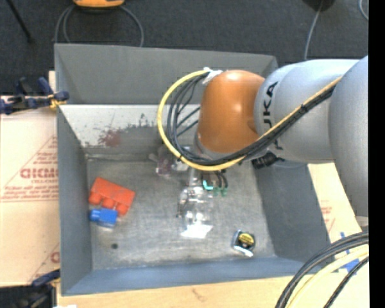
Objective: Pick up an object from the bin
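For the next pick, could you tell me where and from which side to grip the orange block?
Probably from above, across the right half of the orange block, on its flat sides: it lies flat with bare floor around that half, and the blue piece sits against its lower left.
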`<state>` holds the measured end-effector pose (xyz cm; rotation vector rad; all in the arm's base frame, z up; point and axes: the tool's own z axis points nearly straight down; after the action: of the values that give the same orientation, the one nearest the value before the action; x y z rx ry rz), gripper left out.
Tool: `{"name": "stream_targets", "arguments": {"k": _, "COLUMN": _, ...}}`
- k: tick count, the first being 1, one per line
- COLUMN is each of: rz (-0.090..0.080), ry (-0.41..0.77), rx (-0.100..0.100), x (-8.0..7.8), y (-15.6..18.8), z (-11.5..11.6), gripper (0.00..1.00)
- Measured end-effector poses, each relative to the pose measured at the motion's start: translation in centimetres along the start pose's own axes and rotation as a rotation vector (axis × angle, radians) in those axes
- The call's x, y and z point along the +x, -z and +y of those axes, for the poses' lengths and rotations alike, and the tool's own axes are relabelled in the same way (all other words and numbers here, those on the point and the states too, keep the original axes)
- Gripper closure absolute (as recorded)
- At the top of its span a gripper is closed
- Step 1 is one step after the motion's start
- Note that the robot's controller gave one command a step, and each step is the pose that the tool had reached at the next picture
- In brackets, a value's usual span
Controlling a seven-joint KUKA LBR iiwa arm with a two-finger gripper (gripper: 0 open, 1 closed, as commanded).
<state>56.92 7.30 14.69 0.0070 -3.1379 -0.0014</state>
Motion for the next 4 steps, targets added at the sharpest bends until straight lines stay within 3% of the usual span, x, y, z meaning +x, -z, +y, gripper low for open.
{"name": "stream_targets", "arguments": {"k": 1, "rz": -0.014, "ry": 0.429, "rx": 0.005, "x": -1.5, "y": 8.1, "z": -4.5, "gripper": 0.0}}
{"name": "stream_targets", "arguments": {"k": 2, "rz": -0.003, "ry": 0.465, "rx": -0.001, "x": -5.2, "y": -0.7, "z": -1.8, "gripper": 0.0}}
{"name": "stream_targets", "arguments": {"k": 3, "rz": -0.01, "ry": 0.538, "rx": 0.003, "x": -8.2, "y": -2.1, "z": -0.9, "gripper": 0.0}}
{"name": "stream_targets", "arguments": {"k": 4, "rz": -0.014, "ry": 0.503, "rx": 0.002, "x": -8.5, "y": -6.2, "z": -1.0, "gripper": 0.0}}
